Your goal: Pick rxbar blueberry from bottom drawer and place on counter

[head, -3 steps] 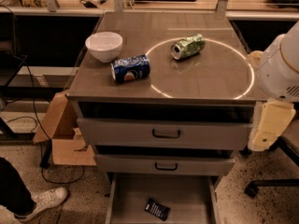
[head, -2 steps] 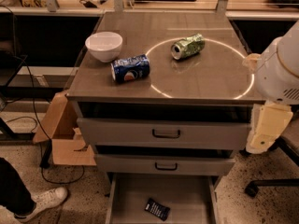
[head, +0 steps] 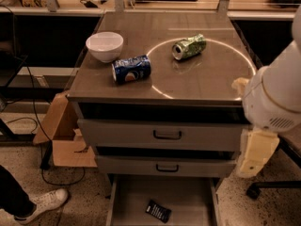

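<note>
Below, navy rxbar blueberry (head: 158, 211) lies (tilted), gripper (head: 255, 152) right.

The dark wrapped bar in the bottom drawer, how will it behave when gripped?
Lying flat in the grey metal bottom drawer, the small dark navy wrapped bar probably won't roll. Thin, so likely light. The cream gripper hangs higher, to its right.
</note>
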Available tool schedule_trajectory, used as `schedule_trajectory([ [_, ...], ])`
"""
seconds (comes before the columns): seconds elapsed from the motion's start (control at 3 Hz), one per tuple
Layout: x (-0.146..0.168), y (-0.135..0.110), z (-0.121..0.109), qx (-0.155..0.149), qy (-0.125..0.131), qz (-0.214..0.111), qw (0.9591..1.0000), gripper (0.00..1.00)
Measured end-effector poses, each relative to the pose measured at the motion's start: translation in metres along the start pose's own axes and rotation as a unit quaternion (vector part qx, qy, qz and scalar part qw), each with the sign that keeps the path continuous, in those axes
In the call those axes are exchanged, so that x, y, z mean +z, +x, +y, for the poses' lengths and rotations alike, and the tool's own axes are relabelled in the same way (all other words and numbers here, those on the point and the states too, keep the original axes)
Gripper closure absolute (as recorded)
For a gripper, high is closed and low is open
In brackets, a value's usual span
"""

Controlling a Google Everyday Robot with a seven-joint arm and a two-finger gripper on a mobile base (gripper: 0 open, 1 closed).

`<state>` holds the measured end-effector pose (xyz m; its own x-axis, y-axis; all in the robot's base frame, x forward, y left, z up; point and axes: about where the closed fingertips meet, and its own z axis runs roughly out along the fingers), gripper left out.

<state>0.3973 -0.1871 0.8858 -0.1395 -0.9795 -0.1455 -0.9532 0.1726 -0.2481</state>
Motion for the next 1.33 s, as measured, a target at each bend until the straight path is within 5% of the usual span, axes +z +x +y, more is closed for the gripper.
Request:
schedule_trajectory([
  [0.67,0.076,-0.016,0.047,0.016,-0.038,-0.018,0.9990,0.00],
  [1.33,0.096,-0.020,0.068,0.029,-0.060,-0.029,0.9974,0.00],
])
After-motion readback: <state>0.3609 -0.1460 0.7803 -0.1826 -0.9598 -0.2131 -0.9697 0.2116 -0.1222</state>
